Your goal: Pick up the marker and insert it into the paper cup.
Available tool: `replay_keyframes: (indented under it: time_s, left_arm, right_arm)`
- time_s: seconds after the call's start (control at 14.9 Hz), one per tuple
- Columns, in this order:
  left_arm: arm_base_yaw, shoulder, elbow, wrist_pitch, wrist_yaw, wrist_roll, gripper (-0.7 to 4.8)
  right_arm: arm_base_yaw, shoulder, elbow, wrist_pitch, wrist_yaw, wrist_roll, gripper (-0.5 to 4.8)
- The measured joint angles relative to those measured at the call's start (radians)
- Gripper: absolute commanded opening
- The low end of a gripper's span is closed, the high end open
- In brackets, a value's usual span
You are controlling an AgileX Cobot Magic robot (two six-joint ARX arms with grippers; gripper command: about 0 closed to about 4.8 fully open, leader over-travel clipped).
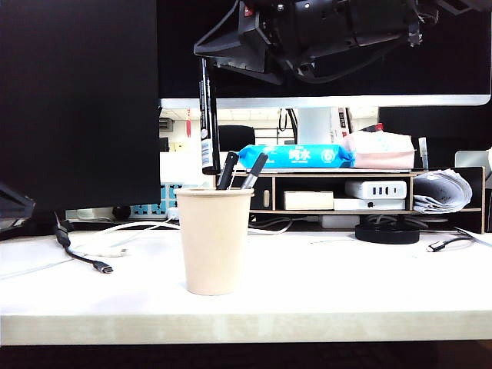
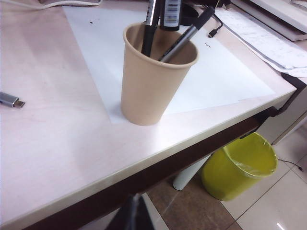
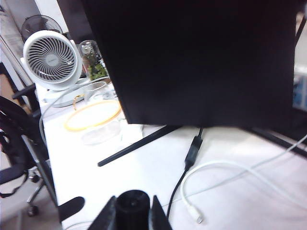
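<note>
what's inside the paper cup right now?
Two slim dark pens lean inside the paper cup. The marker hangs upright over the cup's rim, clamped in the right pincer. The cup wall hides its bottom, so anything else inside is unseen.

black marker end between right gripper fingers, above white desk

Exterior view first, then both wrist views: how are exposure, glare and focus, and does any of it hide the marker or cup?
Exterior view: backlit, the right gripper a dark silhouette, yet marker and paper cup stay sharp. Left wrist view: even light, mild softness, glare on the floor only, cup clear. Right wrist view: the marker's end between the fingers is soft and dark.
</note>
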Motion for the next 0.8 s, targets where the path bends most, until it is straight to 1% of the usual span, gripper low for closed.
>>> replay_keyframes:
  time_s: [0.27, 0.34, 0.8]
  left_arm:
    - [0.000, 0.000, 0.000, 0.000, 0.000, 0.000, -0.05]
    - [0.000, 0.000, 0.000, 0.000, 0.000, 0.000, -0.05]
    - [0.000, 0.000, 0.000, 0.000, 0.000, 0.000, -0.05]
  right_arm:
    - [0.006, 0.001, -0.039, 0.028, 0.056, -0.036, 0.53]
    - [0.010, 0.001, -0.072, 0.054, 0.060, -0.039, 0.53]
    - [0.018, 0.031, -0.109, 0.121, 0.062, -0.037, 0.53]
